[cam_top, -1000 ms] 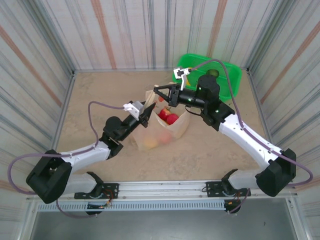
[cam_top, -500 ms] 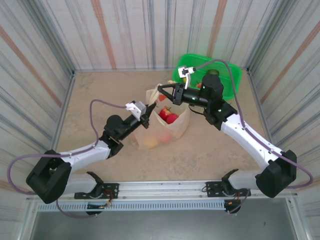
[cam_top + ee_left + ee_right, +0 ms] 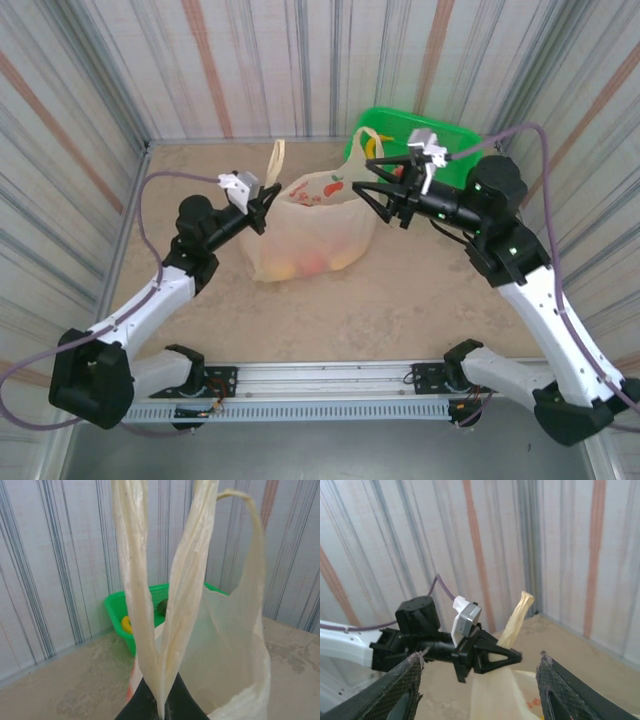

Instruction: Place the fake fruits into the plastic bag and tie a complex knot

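Left pincer (image 3: 264, 206): closed on the bag's left handle (image 3: 277, 160), which now stands upright; earlier it sat lower, nearer the desk (image 3: 420, 300) centre.
Bag (image 3: 315, 235): desk centre, toward the far edge, fruits (image 3: 305, 264) inside. Red-orange print (image 3: 335, 186), no legible writing. The mouth gaped earlier, showing red fruit; now it still gapes, showing the printed inner wall.
Right pincer (image 3: 368, 195): open, holding nothing, beside the right handle (image 3: 362, 140); earlier at the bag mouth.
Basket (image 3: 455, 140): far right corner.
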Motion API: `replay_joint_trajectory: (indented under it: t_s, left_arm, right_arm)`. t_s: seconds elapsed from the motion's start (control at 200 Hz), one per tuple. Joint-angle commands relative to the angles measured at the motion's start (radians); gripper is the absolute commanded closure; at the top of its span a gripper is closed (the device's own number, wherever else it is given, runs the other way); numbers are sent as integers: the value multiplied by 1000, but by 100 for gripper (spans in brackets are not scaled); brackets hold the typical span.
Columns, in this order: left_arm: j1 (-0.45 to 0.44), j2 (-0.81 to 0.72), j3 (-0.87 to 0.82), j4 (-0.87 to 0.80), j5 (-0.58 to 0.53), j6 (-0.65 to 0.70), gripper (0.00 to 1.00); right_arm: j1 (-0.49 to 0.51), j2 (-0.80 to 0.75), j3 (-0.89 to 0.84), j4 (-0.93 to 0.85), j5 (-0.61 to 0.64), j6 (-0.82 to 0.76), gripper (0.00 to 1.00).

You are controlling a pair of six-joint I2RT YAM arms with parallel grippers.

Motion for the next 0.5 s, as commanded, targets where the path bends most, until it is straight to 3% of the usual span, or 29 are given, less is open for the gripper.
replay_joint_trajectory:
  t_s: [0.0, 0.23, 0.321, 0.496]
  left_arm:
    - [39, 46, 61, -45, 138, -25, 100]
    - [105, 128, 62, 49, 220, -80, 100]
    - [117, 135, 27, 130, 221, -119, 100]
    - [108, 140, 27, 110, 237, -125, 100]
  right_arm:
    - [-37, -39, -101, -48, 63, -166, 34]
    - [-74, -75, -350, 182, 119, -299, 9]
    - [-100, -7, -380, 247, 70, -313, 7]
    - [-167, 150, -344, 331, -101, -293, 8]
